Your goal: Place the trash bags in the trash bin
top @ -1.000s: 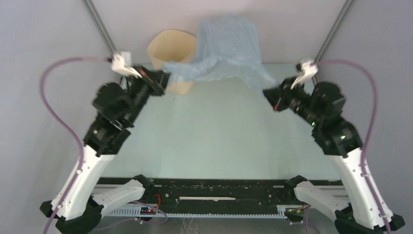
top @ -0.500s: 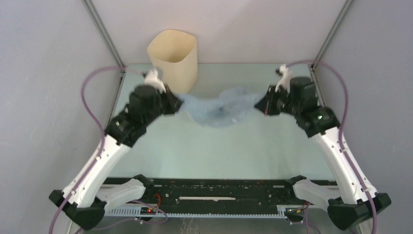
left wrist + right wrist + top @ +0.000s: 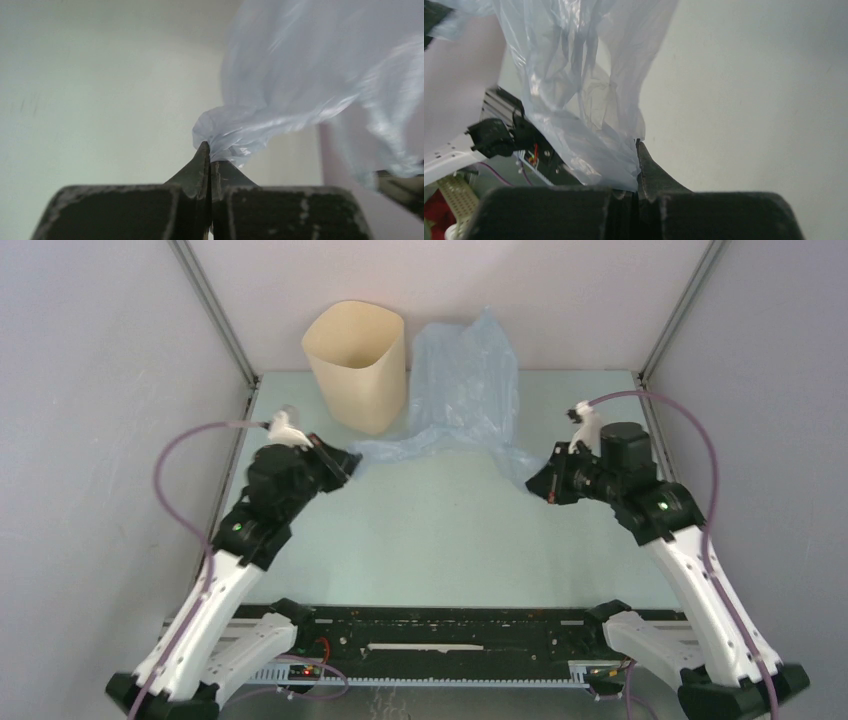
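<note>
The pale-blue translucent trash bag (image 3: 462, 390) hangs stretched between my two grippers, to the right of the cream-beige trash bin (image 3: 356, 363), which stands upright at the back of the table. My left gripper (image 3: 349, 462) is shut on the bag's left corner, in front of the bin. The left wrist view shows the bag (image 3: 300, 80) bunched at the closed fingertips (image 3: 210, 159). My right gripper (image 3: 541, 483) is shut on the bag's right corner. In the right wrist view the bag (image 3: 579, 100) drapes over the left finger and is pinched at the tips (image 3: 638, 150).
The pale green table (image 3: 440, 540) is enclosed by grey walls on the left, back and right. A black rail (image 3: 440, 632) with wiring runs along the near edge between the arm bases.
</note>
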Motion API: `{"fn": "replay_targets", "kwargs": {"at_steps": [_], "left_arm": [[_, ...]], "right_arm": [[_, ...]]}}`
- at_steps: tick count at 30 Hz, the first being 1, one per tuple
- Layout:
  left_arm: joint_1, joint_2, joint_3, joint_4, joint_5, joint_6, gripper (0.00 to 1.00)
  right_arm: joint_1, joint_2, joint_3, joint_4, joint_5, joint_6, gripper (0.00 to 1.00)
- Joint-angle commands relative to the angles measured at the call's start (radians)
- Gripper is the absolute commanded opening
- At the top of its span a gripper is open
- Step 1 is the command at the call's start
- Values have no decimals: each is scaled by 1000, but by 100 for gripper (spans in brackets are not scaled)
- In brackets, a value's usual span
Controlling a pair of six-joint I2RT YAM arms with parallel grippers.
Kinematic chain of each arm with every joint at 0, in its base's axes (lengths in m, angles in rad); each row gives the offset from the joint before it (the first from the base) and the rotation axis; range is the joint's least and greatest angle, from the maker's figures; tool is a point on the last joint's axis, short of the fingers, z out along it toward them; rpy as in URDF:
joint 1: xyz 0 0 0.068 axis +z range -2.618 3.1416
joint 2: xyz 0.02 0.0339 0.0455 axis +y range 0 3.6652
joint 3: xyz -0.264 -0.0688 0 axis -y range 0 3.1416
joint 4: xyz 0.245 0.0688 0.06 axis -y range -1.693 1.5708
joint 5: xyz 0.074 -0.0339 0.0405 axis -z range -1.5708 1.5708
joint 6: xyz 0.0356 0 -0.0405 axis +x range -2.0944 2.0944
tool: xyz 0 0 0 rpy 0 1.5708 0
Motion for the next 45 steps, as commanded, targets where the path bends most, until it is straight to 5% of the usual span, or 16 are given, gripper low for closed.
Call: {"fn": "replay_targets", "kwargs": {"at_steps": [1,4,13,19,26,35,45], "left_arm": [[23,-74,-27,-52,123,-26,0],[23,-112,47,-49,62,39,0],[23,-105,134,-21,167,42,0],[-14,-41,205,94,352,-43,0],[-210,88,397,-33,167,6,0],[-328,218,437,-38,113,-72,0],[-380,283,485,-52,139,-56,0]], "right_arm": [[24,-24,2,3,-34,37,0],[-1,-13,35,13,-28,38,0],[-10,42,73,-58,-47,45,0],[-9,44,73,-42,-91,63,2],[51,63,108,-9,-123,110,9],[247,93,161,104,34,201,41],[281,106,162,207,82,267,52]]}}
